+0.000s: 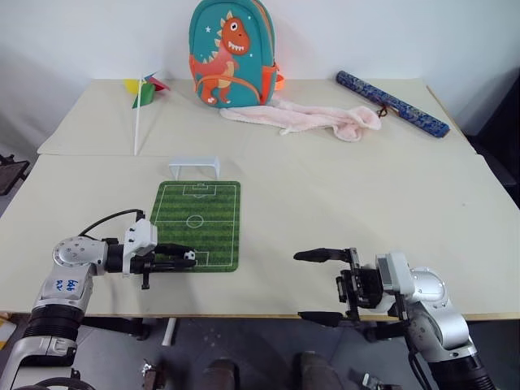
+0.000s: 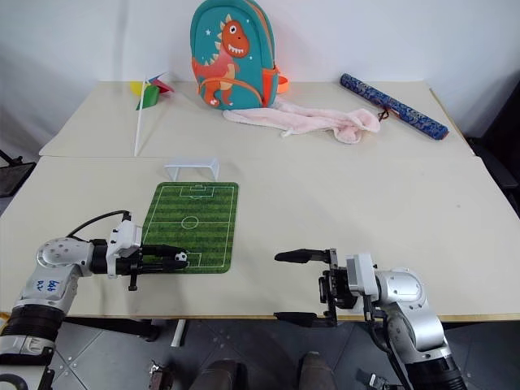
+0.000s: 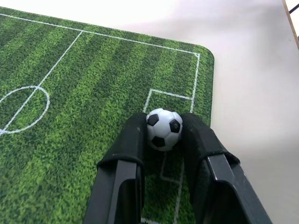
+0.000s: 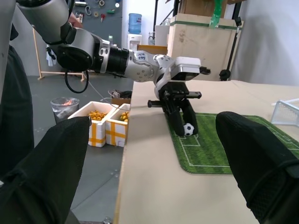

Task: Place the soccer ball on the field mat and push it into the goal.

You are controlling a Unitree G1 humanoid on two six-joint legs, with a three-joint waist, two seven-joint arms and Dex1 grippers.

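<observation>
Pinching the soccer ball (image 3: 163,129) between its two black fingers (image 3: 131,140), the left claw (image 1: 184,258) is narrowed to the ball's width, with the ball seated right at the fingertips, one finger pressed on each side. Claw and ball sit over the near end of the field mat (image 1: 203,199), near the middle of that end, above the white lines of the near penalty box; whether the ball touches the mat surface cannot be told. Left claw points roughly level, across toward the robot's right. The goal (image 1: 194,166) stands on the table (image 1: 341,203) just beyond the mat's far end, well apart from the ball. Right claw (image 1: 318,286) hangs at the near table edge, off to the right of the mat, fingers spread wide with nothing between them. At the back of the table: a dinosaur backpack (image 1: 231,53), a pink towel (image 1: 309,118), a pinwheel (image 1: 143,91), and a blue patterned roll (image 1: 392,103).
</observation>
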